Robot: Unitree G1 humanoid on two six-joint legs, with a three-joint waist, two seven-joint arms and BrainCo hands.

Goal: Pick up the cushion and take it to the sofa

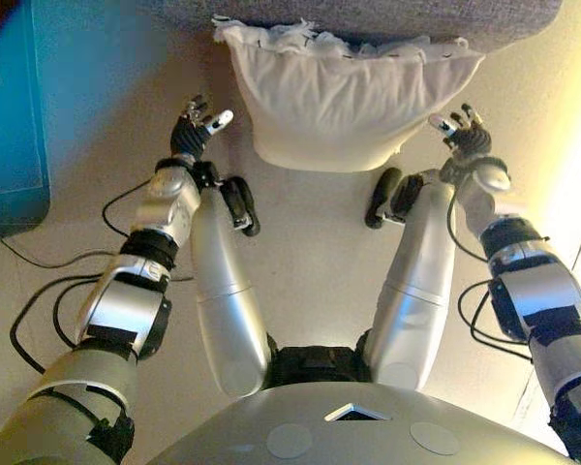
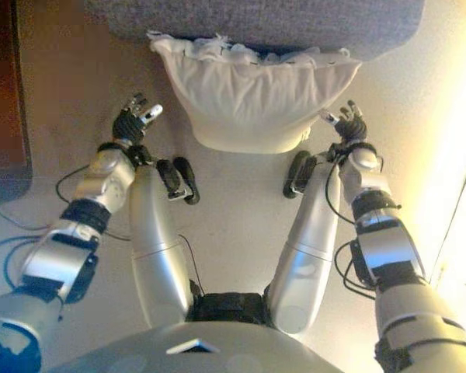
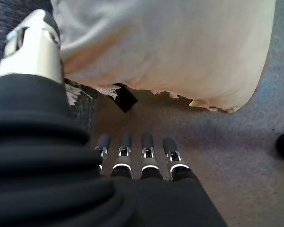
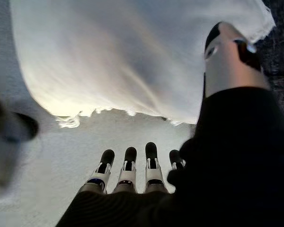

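A soft, wrinkled white cushion [image 1: 334, 102] with a frayed edge leaned against the grey fabric sofa [image 1: 387, 17]; left hand [image 1: 192, 131] and right hand [image 1: 463, 134] flanked it, fingers extended, empty.

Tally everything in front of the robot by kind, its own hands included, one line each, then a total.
Cushion, white, leaning against the sofa: 1
Sofa, grey: 1
Robot hands, fingers open, either side of the cushion and clear of it: 2 (left hand, right hand)
Blue object at far left, kind unclear: 1
Total: 5

Beige carpet floor [image 1: 310, 242], blue furniture [image 1: 10, 116] leftward
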